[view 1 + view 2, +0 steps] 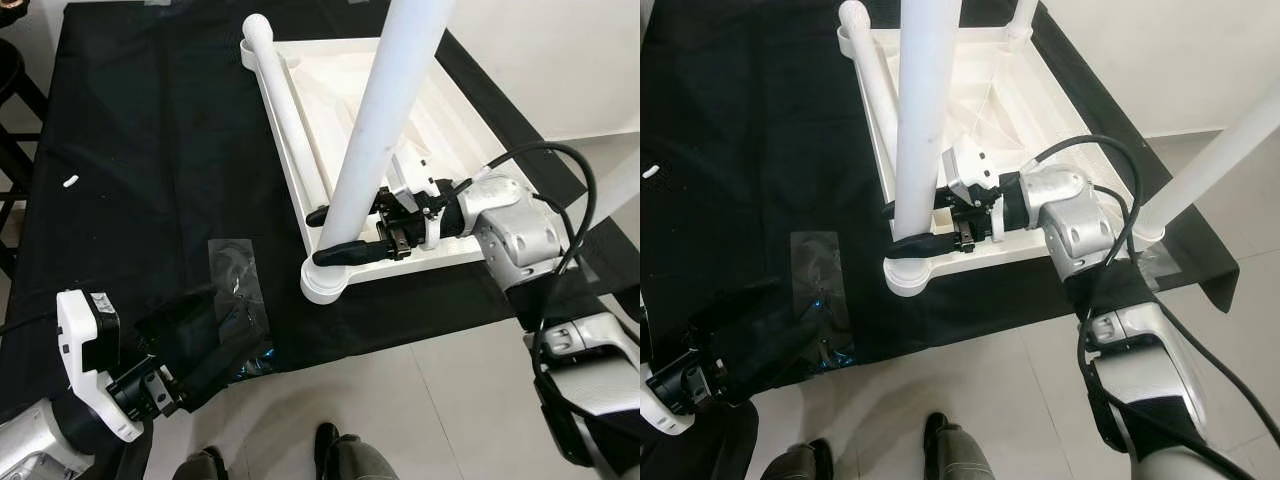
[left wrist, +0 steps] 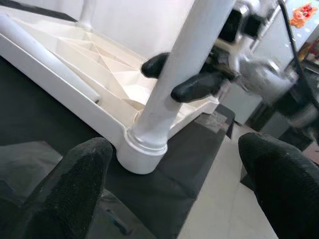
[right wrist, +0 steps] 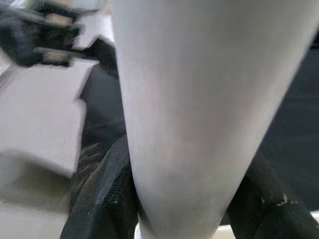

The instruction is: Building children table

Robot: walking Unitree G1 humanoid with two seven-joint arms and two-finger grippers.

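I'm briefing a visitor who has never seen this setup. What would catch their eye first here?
First, the tall white table leg standing in the near corner socket of the upturned white tabletop, with the right hand clamped around it low down. Next, the black cloth under it all, with the left hand open over its near edge, by a strip of clear tape.

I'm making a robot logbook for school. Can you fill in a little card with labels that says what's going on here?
Table top: white table top lying upside down on a black cloth
Upright leg: white leg standing in the near corner socket
Loose leg: another leg lying along the edge
Right gripper: right gripper closed around the upright leg, low down
Left gripper: left gripper open, near the cloth's front edge
On the cloth: strip of clear tape
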